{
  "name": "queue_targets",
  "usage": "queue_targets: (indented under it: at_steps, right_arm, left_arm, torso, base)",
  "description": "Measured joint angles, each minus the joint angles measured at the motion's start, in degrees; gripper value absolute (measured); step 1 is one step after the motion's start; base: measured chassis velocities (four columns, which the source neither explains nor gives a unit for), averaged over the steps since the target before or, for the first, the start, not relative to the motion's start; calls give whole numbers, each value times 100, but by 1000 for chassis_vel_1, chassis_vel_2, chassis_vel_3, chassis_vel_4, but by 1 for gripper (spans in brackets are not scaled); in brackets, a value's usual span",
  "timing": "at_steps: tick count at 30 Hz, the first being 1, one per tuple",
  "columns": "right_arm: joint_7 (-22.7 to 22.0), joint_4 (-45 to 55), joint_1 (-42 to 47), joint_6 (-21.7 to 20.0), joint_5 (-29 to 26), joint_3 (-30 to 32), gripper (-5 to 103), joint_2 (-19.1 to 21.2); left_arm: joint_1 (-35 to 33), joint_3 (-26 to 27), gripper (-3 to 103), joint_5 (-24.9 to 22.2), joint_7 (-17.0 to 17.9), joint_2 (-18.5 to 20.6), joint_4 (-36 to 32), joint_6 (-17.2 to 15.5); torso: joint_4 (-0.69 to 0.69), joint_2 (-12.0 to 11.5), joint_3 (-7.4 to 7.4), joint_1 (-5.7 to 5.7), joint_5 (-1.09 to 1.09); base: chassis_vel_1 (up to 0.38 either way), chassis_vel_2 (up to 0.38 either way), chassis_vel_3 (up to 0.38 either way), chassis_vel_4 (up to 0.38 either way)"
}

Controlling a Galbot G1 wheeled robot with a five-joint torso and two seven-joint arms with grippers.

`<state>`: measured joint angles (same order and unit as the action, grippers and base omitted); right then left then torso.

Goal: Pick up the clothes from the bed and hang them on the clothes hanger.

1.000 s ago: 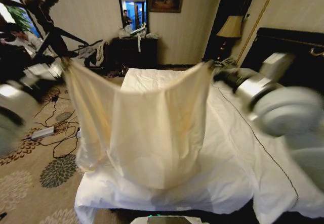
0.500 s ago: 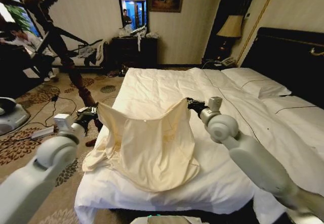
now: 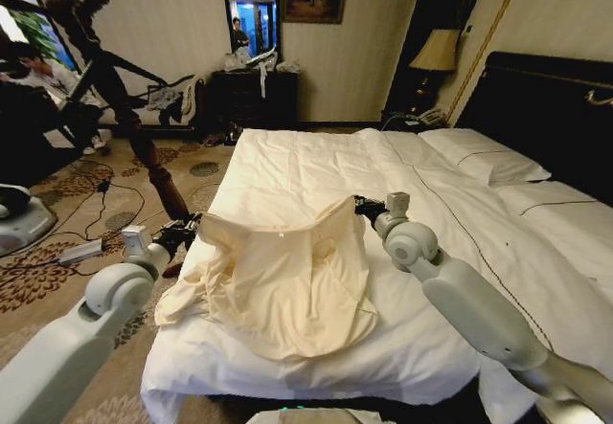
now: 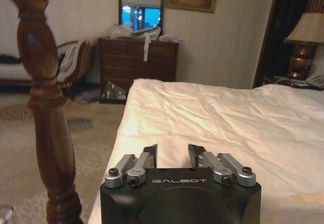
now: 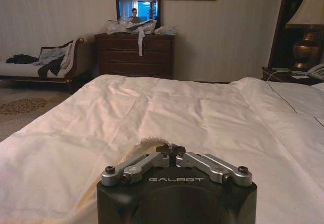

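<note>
While nipping the clothes (image 3: 287, 285), right pincer (image 3: 362, 206) closed; left pincer (image 4: 172, 155) parted.

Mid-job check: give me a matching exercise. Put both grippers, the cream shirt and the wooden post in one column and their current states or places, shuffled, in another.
Things:
1. left gripper
2. right gripper
3. soft cream sleeved shirt
4. turned dark wooden post

States or places:
A. standing on the carpet beside the bed
B. open, nothing between its fingers
C. shut on a fold of cream fabric
D. lying crumpled on the white bed

Pairs: 1-B, 2-C, 3-D, 4-A
</note>
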<state>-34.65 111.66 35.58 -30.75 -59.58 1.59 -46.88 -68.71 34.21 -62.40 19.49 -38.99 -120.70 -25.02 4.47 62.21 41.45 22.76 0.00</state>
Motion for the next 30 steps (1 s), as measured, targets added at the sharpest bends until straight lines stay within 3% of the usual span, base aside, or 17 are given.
queue_targets:
  at_steps: [2, 4, 5, 6, 8, 11, 13, 17, 20, 23, 25, 26, 27, 29, 30]
  right_arm:
    - [-2, 4, -2, 6, 0, 3, 0, 26]
    - [-2, 7, -7, 7, -1, 2, 0, 30]
    - [-2, 15, -25, 9, -3, 1, 0, 31]
    - [-6, 23, -44, 11, -4, -14, 0, 29]
    - [-8, 28, -51, 11, -4, -24, 0, 28]
    - [-13, 95, -43, 12, 11, -46, 0, 30]
    - [-14, 110, -23, 12, 20, -43, 0, 33]
    - [-18, 154, 52, 13, 49, 9, 0, 53]
    - [-19, 243, 114, 15, 60, 57, 0, 77]
    - [-22, 295, 134, 15, 61, 81, 0, 81]
    - [-31, 354, 158, 19, 61, 108, 0, 80]
    - [-47, 412, 185, 21, 61, 141, 0, 80]
    - [-47, 412, 185, 21, 61, 141, 0, 80]
    - [-56, 519, 232, 22, 49, 209, 0, 120]
    - [-62, 576, 248, 22, 32, 253, 0, 164]
  left_arm:
    - [-148, 226, 50, -579, -36, 13, -109, -35]
    - [-173, 278, 50, -794, -35, 18, -162, -65]
    - [-186, 342, 60, -1006, -34, 18, -219, -83]
    - [-187, 398, 66, -1033, -31, 17, -237, -73]
    - [-188, 433, 66, -1026, -25, 17, -245, -60]
    - [-244, 843, 82, -974, 56, 78, -436, 39]
    - [-270, 1004, 87, -985, 80, 118, -501, 59]
    - [-291, 1524, 97, -1175, 308, 352, -632, -100]
    - [-104, 1943, 100, -1396, 500, 841, -512, -477]
    - [87, 2070, 100, -1528, 488, 1359, -228, -613]
    - [201, 2101, 100, -1510, 61, 1820, 114, -382]
    - [299, 1974, 100, -1218, -588, 2107, 406, 132]
    - [299, 1974, 100, -1218, -588, 2107, 406, 132]
    - [732, 1275, 100, -955, -955, 2262, 757, 451]
    - [1164, 513, 100, -919, -926, 2197, 982, 500]
  torso:
    - [-2, 0, 0, 0, 0]
    - [-3, 0, 0, 0, 0]
    - [-1, 0, 0, 0, 0]
    - [1, 0, 0, 0, 0]
    - [1, 0, 0, 0, 0]
    - [-1, 0, 0, 0, -2]
    - [-1, 0, 0, 0, -1]
    - [-2, 0, 0, 0, -1]
    - [-1, 0, 0, 0, -1]
    - [0, 1, 0, 0, -1]
    - [-1, 0, 0, 0, -1]
    - [-2, 1, 0, 0, 2]
    - [-2, 1, 0, 0, 2]
    - [-3, 2, -1, 0, 6]
    - [-2, 2, -1, -1, 4]
  base:
    - [0, 0, 0, 0]
    - [0, 0, 0, 0]
    - [0, 0, 0, 0]
    - [0, 0, 0, 0]
    - [0, 0, 0, 0]
    - [0, 0, 0, 0]
    - [0, 0, 0, 0]
    - [0, 0, 0, 0]
    - [0, 0, 0, 0]
    - [0, 0, 0, 0]
    - [0, 0, 0, 0]
    - [0, 0, 0, 0]
    - [0, 0, 0, 0]
    - [0, 0, 0, 0]
    - [0, 0, 0, 0]
